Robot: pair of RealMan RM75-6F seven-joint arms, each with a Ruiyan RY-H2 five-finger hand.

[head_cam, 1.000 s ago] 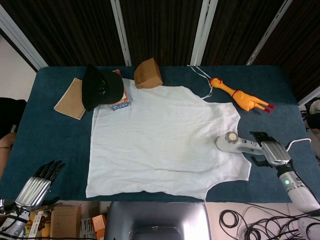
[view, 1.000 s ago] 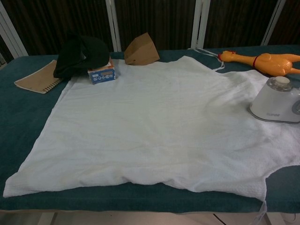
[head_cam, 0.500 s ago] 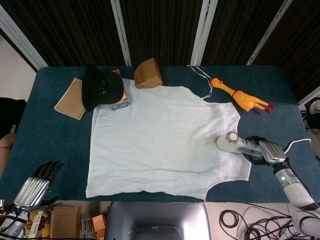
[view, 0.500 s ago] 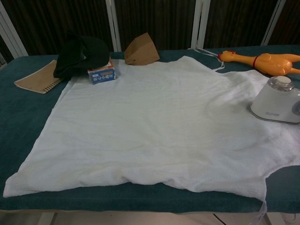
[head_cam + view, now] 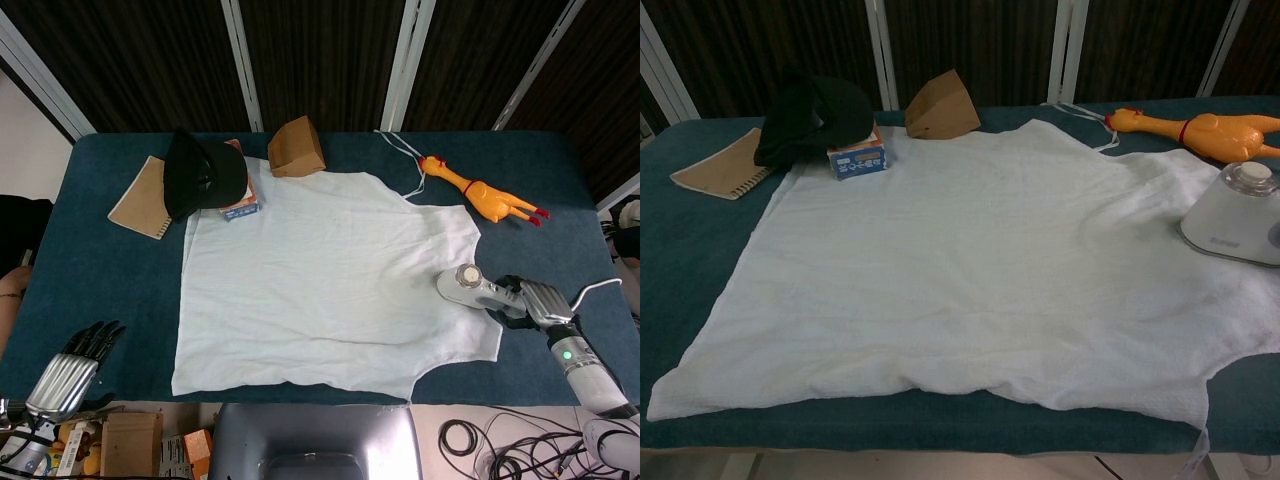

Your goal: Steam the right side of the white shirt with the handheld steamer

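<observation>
The right hand grips the steamer at the lower right, its head resting on the white shirt spread mid-frame. The hand is only just taking hold of the steamer; next, slide it along that side. The left hand sits empty, fingers loosely together.

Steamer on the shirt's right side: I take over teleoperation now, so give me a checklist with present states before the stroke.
1. Right hand holds the steamer by its handle: ok.
2. Steamer head rests on the white shirt, at its right side: ok.
3. Shirt lies spread flat on the table: ok, with mild wrinkles.
4. Rubber chicken lies apart from the steamer, beyond the shirt's edge: ok.
5. Left hand is off the shirt, near the table's front left corner: ok.
6. Steam coming out: cannot tell.
</observation>
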